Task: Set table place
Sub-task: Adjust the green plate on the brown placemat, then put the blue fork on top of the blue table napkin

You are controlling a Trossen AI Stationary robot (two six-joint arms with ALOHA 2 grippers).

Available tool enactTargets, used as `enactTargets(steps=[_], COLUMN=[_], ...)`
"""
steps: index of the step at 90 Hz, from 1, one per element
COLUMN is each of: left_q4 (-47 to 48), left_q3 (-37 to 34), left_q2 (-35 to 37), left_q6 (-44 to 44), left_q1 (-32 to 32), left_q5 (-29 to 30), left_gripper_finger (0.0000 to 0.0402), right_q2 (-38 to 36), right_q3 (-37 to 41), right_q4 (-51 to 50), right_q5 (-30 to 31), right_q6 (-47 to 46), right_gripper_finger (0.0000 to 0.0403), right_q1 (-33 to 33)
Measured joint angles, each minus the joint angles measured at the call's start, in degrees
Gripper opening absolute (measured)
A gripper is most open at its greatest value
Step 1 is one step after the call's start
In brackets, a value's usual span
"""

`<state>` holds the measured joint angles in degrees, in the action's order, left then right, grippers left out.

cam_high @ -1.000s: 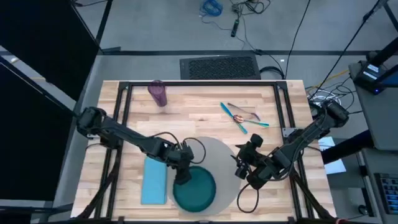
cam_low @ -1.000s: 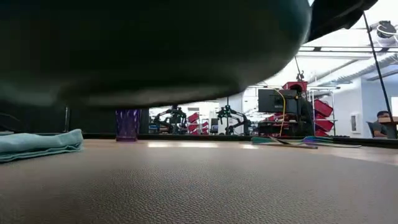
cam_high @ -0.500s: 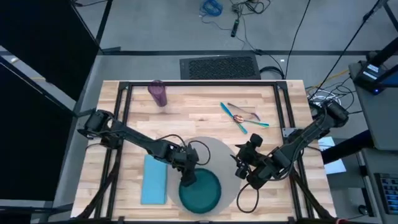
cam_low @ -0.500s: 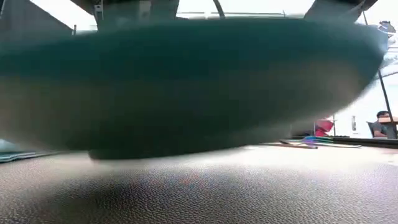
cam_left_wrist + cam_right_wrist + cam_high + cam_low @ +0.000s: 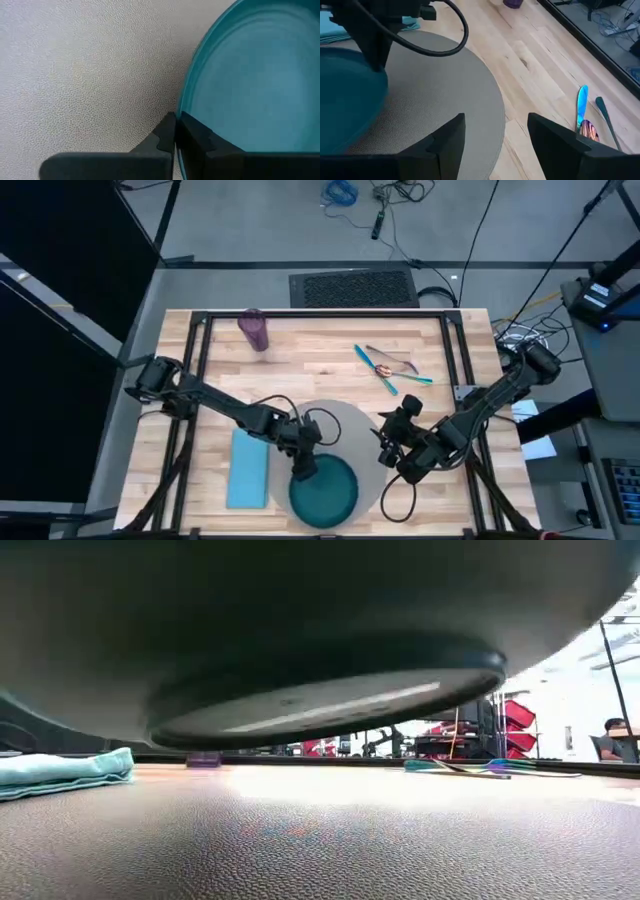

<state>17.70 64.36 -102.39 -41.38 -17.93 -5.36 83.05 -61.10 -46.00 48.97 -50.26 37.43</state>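
Now the left gripper [image 5: 301, 467], clamped on the plate [image 5: 326, 490] rim, should lower it level, centred on the mat [image 5: 350, 425]; the right gripper [image 5: 388, 446] waits open near the mat's right edge.

The table [image 5: 330, 350] is light wooden planks inside a black metal frame. In the high view, a round grey-beige mat [image 5: 355, 425] lies at about 6 o'clock, a folded light-blue napkin [image 5: 248, 469] at 7 o'clock beside the mat, a purple cup [image 5: 253, 330] at 11 o'clock, and teal-handled cutlery [image 5: 388, 368] at 1 o'clock.
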Motion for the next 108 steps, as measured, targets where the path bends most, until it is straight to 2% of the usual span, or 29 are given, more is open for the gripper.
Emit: enactTargets(steps=[48,80,108], left_q4=[-0.62,-0.71,0.01], left_q3=[0.0,0.0,0.0], left_q2=[0.0,0.0,0.0], left_q6=[0.34,1.37,1.19], left_q1=[0.8,1.79,1.99], left_q5=[-0.65,-0.64,-0.62], left_gripper_finger=[0.0001,0.0063,0.0068], right_q2=[0.0,0.0,0.0], right_q3=[0.0,0.0,0.0], right_q4=[0.04,0.04,0.0], right_q5=[-0.44,-1.38,-1.31], right_q6=[0.0,0.0,0.57], right_gripper_finger=[0.0201,0.0201,0.0201], right_q1=[0.0,0.04,0.04])
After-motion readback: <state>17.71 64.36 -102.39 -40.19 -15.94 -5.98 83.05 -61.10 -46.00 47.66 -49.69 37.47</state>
